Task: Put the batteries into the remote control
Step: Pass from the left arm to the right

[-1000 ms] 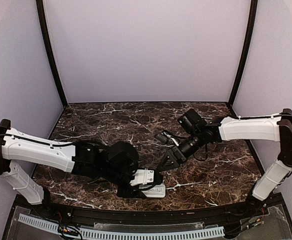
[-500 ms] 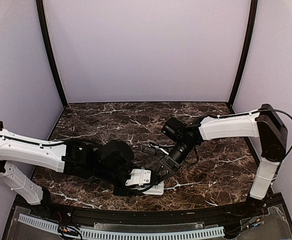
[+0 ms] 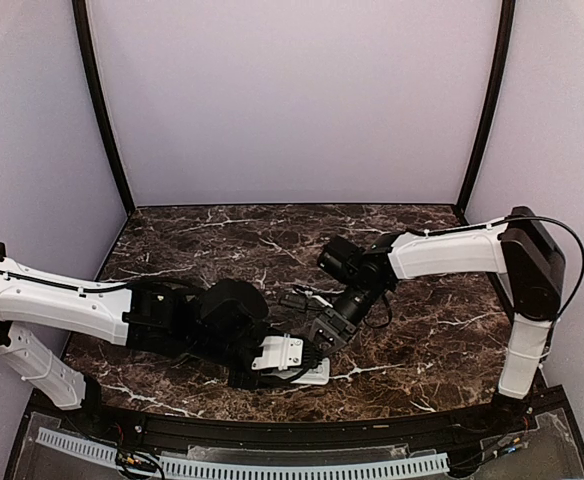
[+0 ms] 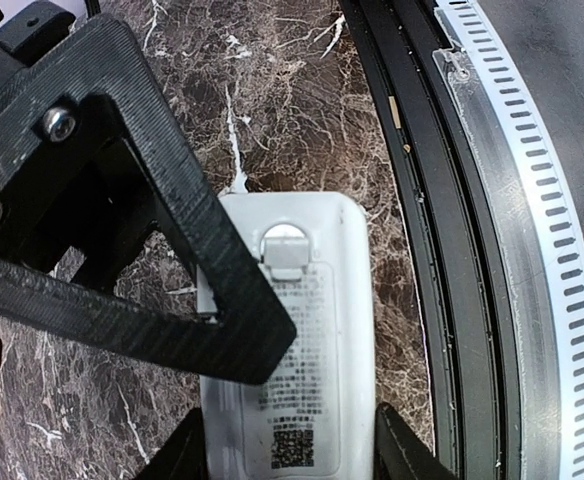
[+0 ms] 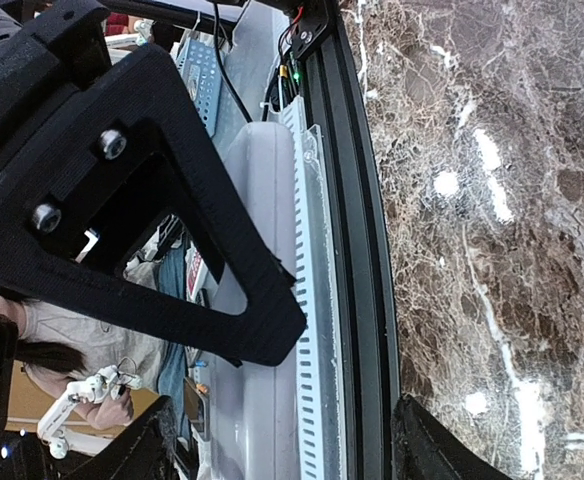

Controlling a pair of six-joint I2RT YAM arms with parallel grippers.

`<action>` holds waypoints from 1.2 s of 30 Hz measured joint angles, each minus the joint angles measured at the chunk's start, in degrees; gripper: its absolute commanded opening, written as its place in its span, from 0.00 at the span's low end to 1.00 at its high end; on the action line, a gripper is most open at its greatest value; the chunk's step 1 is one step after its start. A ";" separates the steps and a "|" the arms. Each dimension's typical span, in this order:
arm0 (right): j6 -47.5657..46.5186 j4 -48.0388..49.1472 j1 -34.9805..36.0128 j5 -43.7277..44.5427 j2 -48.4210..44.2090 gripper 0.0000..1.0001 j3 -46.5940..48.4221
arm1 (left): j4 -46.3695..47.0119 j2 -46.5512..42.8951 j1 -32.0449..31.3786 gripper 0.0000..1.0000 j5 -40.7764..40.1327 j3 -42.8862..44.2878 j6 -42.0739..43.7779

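Note:
The remote control [image 4: 312, 330] is a white oblong handset held back-up above the table near its front edge, with a printed label and a small latch tab showing. My left gripper [image 4: 287, 455] is shut on its sides, one finger [image 4: 404, 452] on each flank. From the top view the remote control [image 3: 314, 377] pokes out of the left gripper [image 3: 290, 365]. My right gripper [image 3: 318, 330] hovers just behind and above it, tilted down toward it. In the right wrist view the right gripper [image 5: 282, 450] is open with the remote control between its fingers. The batteries are out of view.
A black rail [image 4: 427, 250] and a white slotted duct [image 4: 542, 250] run along the table's near edge, right beside the remote. The dark marble table [image 3: 222, 240] is closed in by lilac walls [image 3: 292, 100] on three sides.
My right arm has swung left and down, bringing its gripper close to the remote, with its jaws somewhat narrower. The left gripper with the remote has shifted slightly up.

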 measured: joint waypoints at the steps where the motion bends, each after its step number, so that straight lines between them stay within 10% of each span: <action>1: -0.13 -0.22 0.04 -0.20 0.17 0.67 0.02 | 0.07 0.00 -0.04 0.00 -0.07 0.00 0.07; 24: 0.66 -1.77 1.49 -6.27 2.93 0.02 0.74 | 0.24 0.02 -0.55 0.00 -2.01 0.00 1.11; 36: 2.78 -0.20 1.44 -4.70 3.02 0.00 0.74 | 0.13 0.96 -0.76 0.24 -4.79 0.00 1.11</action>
